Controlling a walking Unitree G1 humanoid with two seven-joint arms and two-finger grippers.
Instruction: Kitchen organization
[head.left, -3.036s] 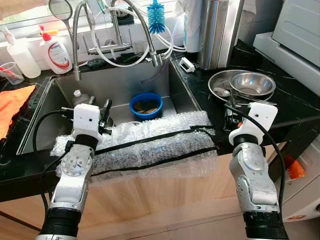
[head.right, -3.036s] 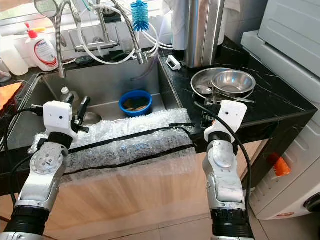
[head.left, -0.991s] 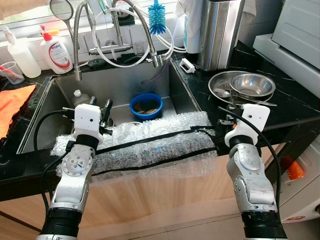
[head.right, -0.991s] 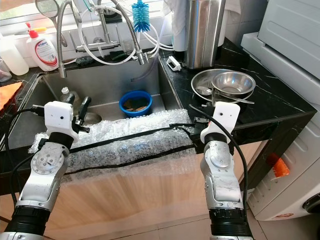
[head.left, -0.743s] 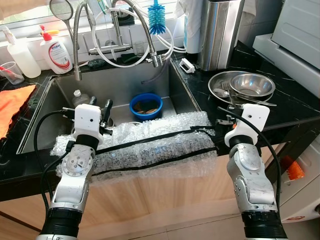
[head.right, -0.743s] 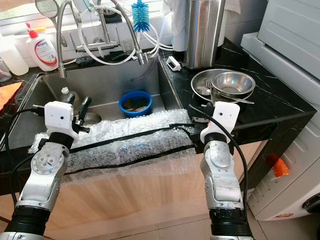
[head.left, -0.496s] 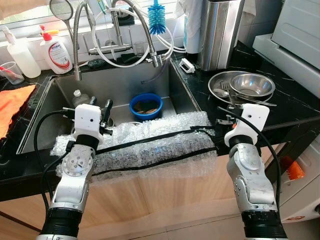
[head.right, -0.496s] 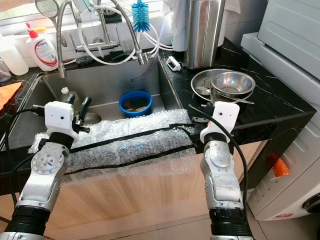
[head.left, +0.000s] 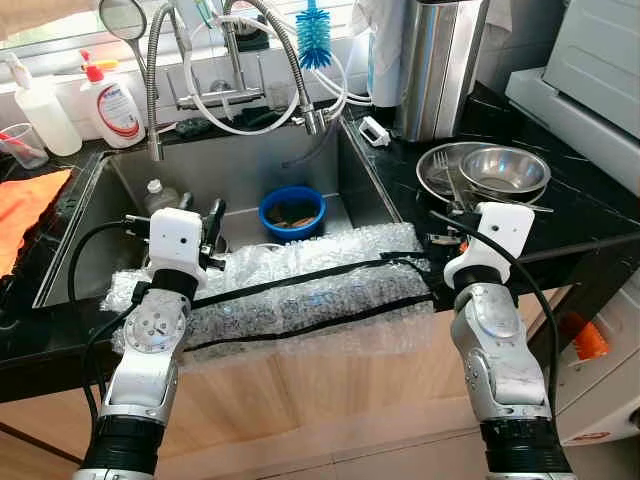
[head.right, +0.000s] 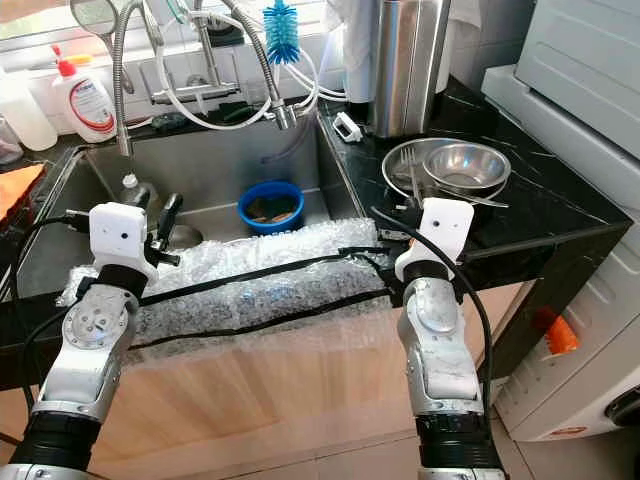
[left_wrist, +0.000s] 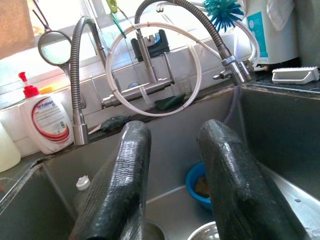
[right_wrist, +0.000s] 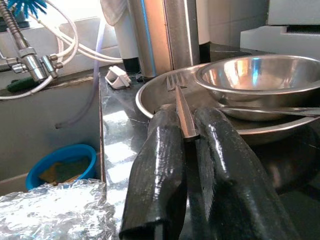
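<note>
Two grippers are up at the counter edge. The right gripper (right_wrist: 186, 131) has its two ribbed black fingers pressed together on one metal fork (right_wrist: 181, 106), whose handle is clamped between them and whose tines point away from the wrist, toward the dishes. Just beyond the tines sit two round steel dishes — a wide shallow plate (head.left: 437, 168) and a smaller deep bowl (head.left: 505, 167) resting in it, both shiny and mirror-like. More cutlery lies across the plate's near rim; its count is unclear. Behind the dishes stands one tall cylindrical steel canister (head.left: 437, 55) on the black, marbled countertop (head.left: 575, 205).

The left gripper (left_wrist: 172, 137) hangs over the steel sink (head.left: 235, 165) with its fingers parted by a clear gap and nothing between them. Ahead of it and lower down, on the sink floor, is one round blue plastic bowl (head.left: 292, 210) with brownish contents. A crinkled sheet of clear bubble wrap (head.left: 300, 290), crossed by two black straps, drapes over the sink's front edge between the two arms.

Beyond the left gripper rise coiled-metal faucet hoses (left_wrist: 77, 75), one blue bristle brush (head.left: 312, 35), one white soap bottle with a red pump (head.left: 112, 100) and — off to the left arm's outer side — one orange cloth (head.left: 25, 210).
</note>
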